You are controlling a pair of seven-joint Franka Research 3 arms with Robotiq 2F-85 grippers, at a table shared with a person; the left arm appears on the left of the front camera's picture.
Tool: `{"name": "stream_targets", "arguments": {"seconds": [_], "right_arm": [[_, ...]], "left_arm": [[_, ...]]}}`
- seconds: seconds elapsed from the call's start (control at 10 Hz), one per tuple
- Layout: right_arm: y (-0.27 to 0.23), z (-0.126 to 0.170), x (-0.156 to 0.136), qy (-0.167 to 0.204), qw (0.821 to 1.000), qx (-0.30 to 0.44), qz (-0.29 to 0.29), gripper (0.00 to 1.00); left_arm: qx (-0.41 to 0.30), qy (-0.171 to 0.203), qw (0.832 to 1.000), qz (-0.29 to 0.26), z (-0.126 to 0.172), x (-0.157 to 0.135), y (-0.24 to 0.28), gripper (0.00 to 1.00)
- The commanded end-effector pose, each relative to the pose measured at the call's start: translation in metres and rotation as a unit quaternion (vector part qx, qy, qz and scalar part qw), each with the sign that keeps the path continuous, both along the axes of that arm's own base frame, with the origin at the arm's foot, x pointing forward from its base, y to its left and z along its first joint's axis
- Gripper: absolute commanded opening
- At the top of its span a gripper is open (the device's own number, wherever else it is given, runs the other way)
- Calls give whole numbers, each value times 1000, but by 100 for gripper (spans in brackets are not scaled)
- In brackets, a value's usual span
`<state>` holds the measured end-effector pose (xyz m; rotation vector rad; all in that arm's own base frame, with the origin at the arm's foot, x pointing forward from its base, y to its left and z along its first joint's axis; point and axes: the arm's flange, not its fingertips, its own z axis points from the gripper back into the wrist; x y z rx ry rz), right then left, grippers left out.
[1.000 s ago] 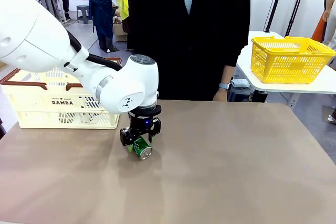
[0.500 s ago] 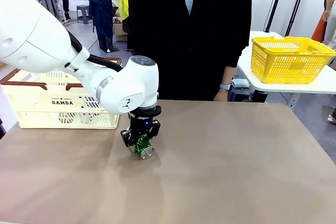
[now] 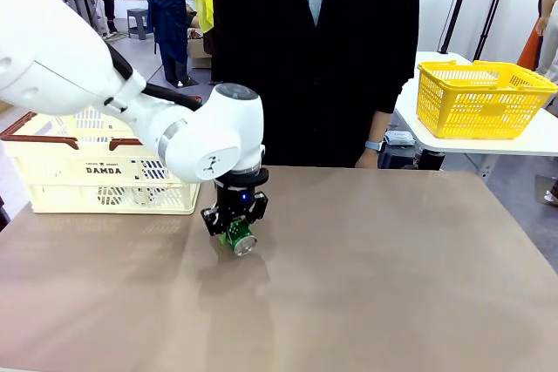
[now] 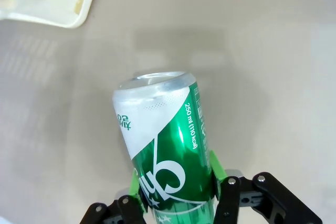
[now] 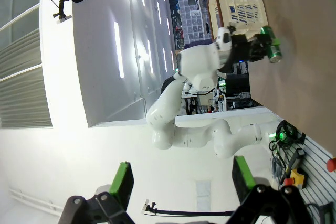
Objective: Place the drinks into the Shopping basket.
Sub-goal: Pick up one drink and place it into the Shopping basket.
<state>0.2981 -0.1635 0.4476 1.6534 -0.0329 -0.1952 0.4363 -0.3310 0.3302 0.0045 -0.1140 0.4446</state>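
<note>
Green can clamped in the left claw, clear of the surface

Front: the left claw grips the green can above the tan surface, just right of the cream Shopping basket. Left wrist: green pads squeeze the can's lower body. Right wrist: the right claw stands apart, holding nothing.

The left tool clamps the green can (silver end outward) above the table.
</note>
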Motion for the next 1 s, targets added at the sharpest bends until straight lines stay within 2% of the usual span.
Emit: {"name": "stream_targets", "arguments": {"seconds": [0.0,0.1,0.2,0.3,0.4,0.5,0.6,0.7,0.9], "right_arm": [[0,7,0,8,1000,6,-1,100],[0,7,0,8,1000,6,-1,100],[0,7,0,8,1000,6,-1,100],[0,7,0,8,1000,6,-1,100],[0,7,0,8,1000,6,-1,100],[0,7,0,8,1000,6,-1,100],[0,7,0,8,1000,6,-1,100],[0,7,0,8,1000,6,-1,100],[0,7,0,8,1000,6,-1,100]], "left_arm": [[-32,9,996,-86,94,-22,26,0],[-63,30,986,-154,129,-42,40,0],[-86,28,972,-218,153,-63,56,0],[-96,25,956,-276,165,-86,74,0],[-103,-4,943,-317,171,-103,89,0],[-90,-43,940,-327,168,-118,102,0],[-51,-70,961,-263,158,-128,109,0],[-90,-12,945,-313,183,-109,75,0],[-90,-12,945,-313,183,-109,75,0]]}}
